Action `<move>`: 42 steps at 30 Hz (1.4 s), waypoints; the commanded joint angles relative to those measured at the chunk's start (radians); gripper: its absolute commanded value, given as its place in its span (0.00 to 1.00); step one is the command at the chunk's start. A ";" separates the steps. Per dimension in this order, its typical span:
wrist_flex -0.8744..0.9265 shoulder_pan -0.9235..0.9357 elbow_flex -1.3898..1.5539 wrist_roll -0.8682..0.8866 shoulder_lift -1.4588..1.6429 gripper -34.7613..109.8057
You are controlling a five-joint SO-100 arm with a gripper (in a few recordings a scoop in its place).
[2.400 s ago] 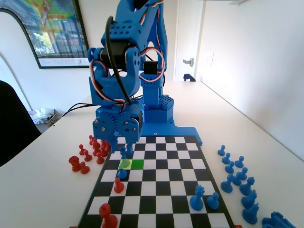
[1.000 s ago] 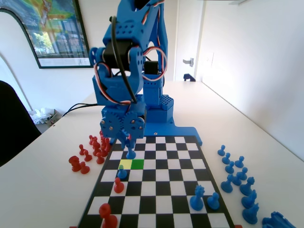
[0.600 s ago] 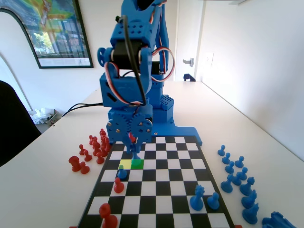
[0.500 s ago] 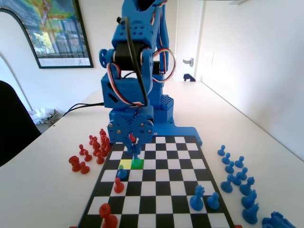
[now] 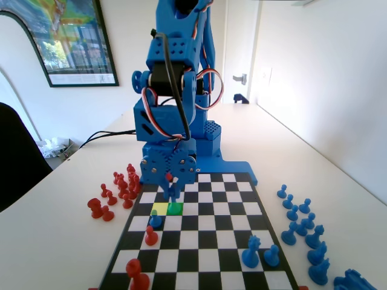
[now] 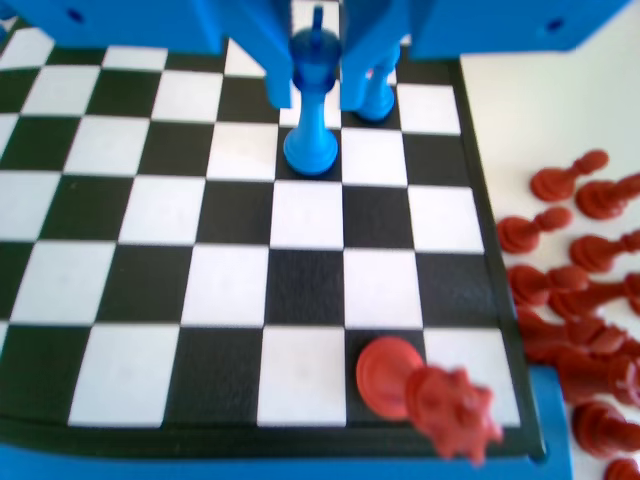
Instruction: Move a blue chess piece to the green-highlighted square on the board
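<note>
Two jaws of the tool (image 6: 318, 70) hang from the top edge of the wrist view, narrow and pressed on either side of the head of the blue piece (image 6: 312, 110), which stands upright between them with its flared base at or just above a board (image 6: 60, 425) square; I cannot tell whether it touches. In the fixed view the tool (image 5: 172, 188) hangs low under the blue arm, and the blue piece (image 5: 173, 194) sits in its grip right over the green square (image 5: 175, 209), at the square's 12 o'clock edge. A paler yellow square (image 5: 159, 208) lies touching the green one at its 9 o'clock. A squat blue pawn (image 5: 155, 220) stands on the board (image 5: 199, 248) at about 7 o'clock from the green square, with a red pawn (image 5: 151, 236) just nearer the camera. In the wrist view a second blue piece (image 6: 377, 92) stands just beside the held one at its 3 o'clock, and a red piece (image 6: 425, 395) stands upright on the board near the bottom rim. Red pieces (image 5: 115, 193) are heaped on the counter (image 5: 54, 241) off the board's 9 o'clock side in the fixed view, and blue pieces (image 5: 302, 232) stand off its 3 o'clock side.
</note>
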 commanded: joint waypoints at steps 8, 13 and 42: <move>0.081 0.021 -0.063 -0.012 0.038 0.41; 0.284 0.021 -0.219 0.021 0.075 0.37; 0.779 -0.100 -0.299 0.064 0.916 0.25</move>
